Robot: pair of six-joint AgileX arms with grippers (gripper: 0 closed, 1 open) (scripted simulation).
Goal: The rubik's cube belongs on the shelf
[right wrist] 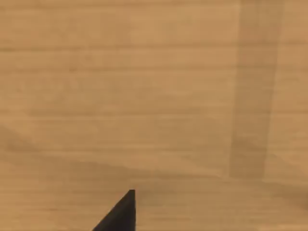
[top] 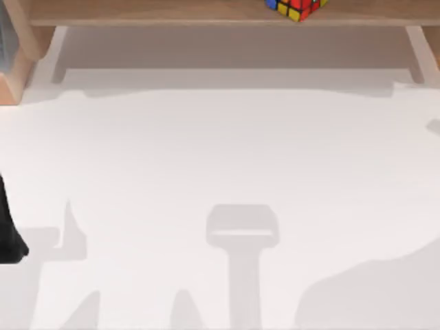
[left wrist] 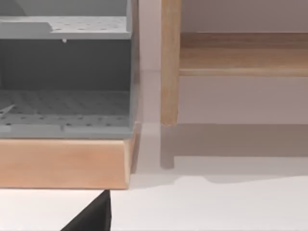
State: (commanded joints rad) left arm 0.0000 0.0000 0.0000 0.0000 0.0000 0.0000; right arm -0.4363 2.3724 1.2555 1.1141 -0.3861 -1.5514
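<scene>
The left gripper [top: 10, 237] enters the top view as a black shape cut off by the left edge of the frame, low over the white worktop [top: 220, 165]; its fingers are out of sight, so I cannot tell how they stand or whether they hold anything. In the same view the rubik's cube [top: 295, 7] sits on the shelf [top: 172, 12], right of the middle, its upper part cropped by the top edge. The shelf runs along the far side (side supports at both ends).

The left wrist view shows a dark finger tip [left wrist: 94, 216], a grey perforated rack [left wrist: 65, 72] on a wooden base, and a shelf support.

The right wrist view looks closely onto light wood grain, with one dark finger tip [right wrist: 120, 214] of the right gripper; its opening cannot be judged.
</scene>
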